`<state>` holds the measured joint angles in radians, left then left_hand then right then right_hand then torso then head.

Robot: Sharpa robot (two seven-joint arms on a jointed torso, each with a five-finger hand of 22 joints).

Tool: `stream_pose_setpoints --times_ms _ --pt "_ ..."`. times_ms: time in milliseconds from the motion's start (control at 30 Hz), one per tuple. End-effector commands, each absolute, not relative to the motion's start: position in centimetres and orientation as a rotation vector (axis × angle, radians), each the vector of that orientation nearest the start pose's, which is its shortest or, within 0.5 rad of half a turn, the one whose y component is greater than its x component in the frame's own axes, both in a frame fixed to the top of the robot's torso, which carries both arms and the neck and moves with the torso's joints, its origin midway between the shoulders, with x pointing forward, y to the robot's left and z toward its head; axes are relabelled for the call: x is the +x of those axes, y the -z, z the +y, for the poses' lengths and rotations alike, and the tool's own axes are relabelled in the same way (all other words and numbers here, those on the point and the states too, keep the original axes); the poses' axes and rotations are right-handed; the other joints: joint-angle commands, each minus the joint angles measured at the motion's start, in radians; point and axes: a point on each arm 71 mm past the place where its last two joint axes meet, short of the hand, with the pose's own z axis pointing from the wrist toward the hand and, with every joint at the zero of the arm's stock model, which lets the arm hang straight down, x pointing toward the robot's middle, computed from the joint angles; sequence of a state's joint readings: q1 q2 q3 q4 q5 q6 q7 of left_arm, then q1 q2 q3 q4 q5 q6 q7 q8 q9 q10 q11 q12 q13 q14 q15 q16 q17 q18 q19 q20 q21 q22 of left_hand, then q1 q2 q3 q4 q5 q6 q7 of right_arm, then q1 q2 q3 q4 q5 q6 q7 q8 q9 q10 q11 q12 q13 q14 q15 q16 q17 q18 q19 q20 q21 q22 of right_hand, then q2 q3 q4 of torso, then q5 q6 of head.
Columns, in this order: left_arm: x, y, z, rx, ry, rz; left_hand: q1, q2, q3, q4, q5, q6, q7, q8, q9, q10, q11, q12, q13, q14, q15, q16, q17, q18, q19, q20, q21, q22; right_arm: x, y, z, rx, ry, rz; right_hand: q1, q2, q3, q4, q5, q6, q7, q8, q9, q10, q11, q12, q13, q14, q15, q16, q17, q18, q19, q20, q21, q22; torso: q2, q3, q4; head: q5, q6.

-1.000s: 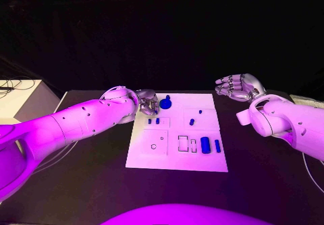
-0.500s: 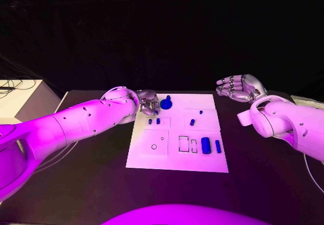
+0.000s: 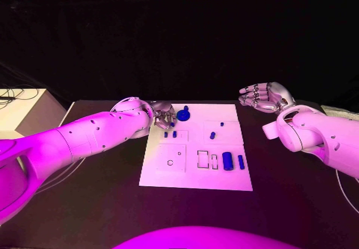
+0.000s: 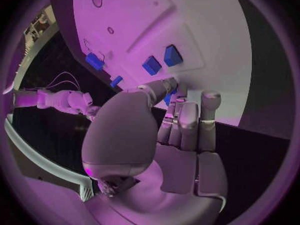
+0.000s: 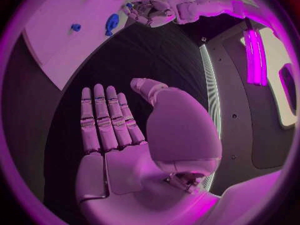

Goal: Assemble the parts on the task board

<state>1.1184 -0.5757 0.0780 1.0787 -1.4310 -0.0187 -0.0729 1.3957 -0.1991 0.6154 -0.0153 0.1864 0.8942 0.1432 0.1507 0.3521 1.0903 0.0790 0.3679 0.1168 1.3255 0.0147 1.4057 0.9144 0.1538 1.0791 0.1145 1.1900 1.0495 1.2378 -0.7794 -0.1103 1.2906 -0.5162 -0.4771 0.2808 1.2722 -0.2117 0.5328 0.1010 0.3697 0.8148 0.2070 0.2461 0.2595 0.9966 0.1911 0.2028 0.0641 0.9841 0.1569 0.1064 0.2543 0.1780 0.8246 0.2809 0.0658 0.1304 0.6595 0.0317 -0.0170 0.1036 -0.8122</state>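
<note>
Parts [image 3: 227,161] are laid lengthwise on the board [image 3: 196,179]; the curled, empty left hand [image 3: 164,115] is nearest the far-corner part [image 3: 183,113]; the right hand [image 3: 263,96] is held open beside the board.

My left hand [image 3: 164,115] and right hand [image 3: 263,97] look like smooth metal with a soft satin sheen, and my arms [image 3: 90,137] wear a glossy hard shell — plastic, by the look of it. The table [image 3: 90,197] is dull, matt and dark. The board [image 3: 196,176] is a smooth flat plate with little shine; the parts [image 3: 227,161] on it look like smooth plastic.
</note>
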Motion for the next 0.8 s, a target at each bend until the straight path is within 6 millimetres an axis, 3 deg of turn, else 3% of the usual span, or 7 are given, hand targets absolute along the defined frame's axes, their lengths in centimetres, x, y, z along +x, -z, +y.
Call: stream_pose_setpoints --times_ms 33,433,667,733,767,800 --pt "54.9 23.6 19.0 0.074 0.565 1.947 -0.007 -0.002 0.004 -0.002 -0.002 -0.012 -0.003 -0.009 -0.004 -0.005 0.002 -0.007 0.002 -0.006 0.000 0.001 -0.004 -0.012 -0.004 0.002 -0.007 0.000 52.8 19.0 -25.1 0.643 -1.046 1.459 -0.005 0.003 0.001 0.005 0.004 0.002 0.048 -0.005 -0.002 0.001 0.002 -0.006 -0.001 0.001 0.006 -0.003 -0.001 0.005 -0.006 0.001 -0.001 -0.002 0.001 0.0006 -0.0017 0.001 -0.001" --pt "54.9 23.5 19.2 0.064 0.555 1.937 -0.006 -0.004 0.004 -0.004 -0.003 -0.032 -0.009 -0.021 -0.013 -0.008 0.003 -0.006 0.006 -0.011 0.001 -0.002 -0.014 -0.011 -0.006 0.003 -0.010 -0.004 52.8 19.1 -25.2 0.645 -1.041 1.459 -0.003 0.005 0.002 0.003 0.004 0.002 0.048 -0.005 -0.002 0.002 0.002 -0.006 -0.001 0.002 0.005 -0.003 -0.001 0.005 -0.006 0.001 -0.001 -0.003 0.000 0.0000 0.0009 0.000 -0.002" --pt "55.1 23.5 20.0 0.044 0.529 1.926 -0.002 -0.004 0.004 -0.008 -0.003 -0.041 -0.017 -0.028 -0.022 -0.037 0.013 -0.010 0.010 -0.041 0.008 -0.022 -0.069 -0.004 -0.036 0.007 -0.033 -0.032 52.9 19.1 -25.7 0.647 -1.027 1.458 0.004 0.004 0.005 -0.003 0.005 0.003 0.047 -0.006 -0.003 0.002 0.001 -0.007 -0.001 0.003 0.005 -0.004 -0.003 0.006 -0.007 0.001 -0.001 -0.006 0.000 -0.0009 -0.0011 0.000 -0.002" --pt "55.2 23.5 20.3 0.037 0.519 1.928 -0.002 -0.004 0.004 -0.010 -0.003 -0.050 -0.024 -0.034 -0.029 -0.067 0.023 -0.014 0.011 -0.086 0.018 -0.050 -0.145 0.004 -0.072 0.013 -0.061 -0.064 53.0 19.2 -25.9 0.649 -1.022 1.460 0.006 0.002 0.006 -0.006 0.004 0.002 0.048 -0.007 -0.004 0.001 0.002 -0.009 -0.001 0.002 0.005 -0.005 -0.004 0.005 -0.008 0.001 -0.001 -0.007 0.000 -0.0010 -0.0010 -0.001 -0.002" --pt "55.2 23.5 20.5 0.034 0.515 1.929 0.003 -0.005 0.006 -0.014 -0.003 -0.050 -0.029 -0.035 -0.033 -0.108 0.039 -0.027 0.007 -0.161 0.029 -0.102 -0.268 0.017 -0.138 0.022 -0.110 -0.120 53.0 19.2 -26.0 0.649 -1.019 1.461 0.006 0.002 0.006 -0.006 0.004 0.002 0.048 -0.007 -0.004 0.001 0.002 -0.009 -0.001 0.002 0.005 -0.005 -0.004 0.005 -0.008 0.001 -0.001 -0.007 0.000 -0.0007 -0.0003 -0.001 -0.002" --pt "55.3 23.5 20.7 0.030 0.509 1.930 0.007 -0.005 0.008 -0.018 -0.004 -0.056 -0.034 -0.038 -0.037 -0.131 0.047 -0.033 0.004 -0.183 0.035 -0.117 -0.301 0.022 -0.162 0.028 -0.127 -0.139 53.0 19.2 -26.1 0.650 -1.017 1.461 0.007 0.001 0.006 -0.008 0.004 0.002 0.048 -0.008 -0.004 0.000 0.002 -0.010 -0.001 0.001 0.006 -0.005 -0.004 0.005 -0.009 0.001 -0.001 -0.008 0.000 -0.0007 -0.0003 -0.001 -0.002"
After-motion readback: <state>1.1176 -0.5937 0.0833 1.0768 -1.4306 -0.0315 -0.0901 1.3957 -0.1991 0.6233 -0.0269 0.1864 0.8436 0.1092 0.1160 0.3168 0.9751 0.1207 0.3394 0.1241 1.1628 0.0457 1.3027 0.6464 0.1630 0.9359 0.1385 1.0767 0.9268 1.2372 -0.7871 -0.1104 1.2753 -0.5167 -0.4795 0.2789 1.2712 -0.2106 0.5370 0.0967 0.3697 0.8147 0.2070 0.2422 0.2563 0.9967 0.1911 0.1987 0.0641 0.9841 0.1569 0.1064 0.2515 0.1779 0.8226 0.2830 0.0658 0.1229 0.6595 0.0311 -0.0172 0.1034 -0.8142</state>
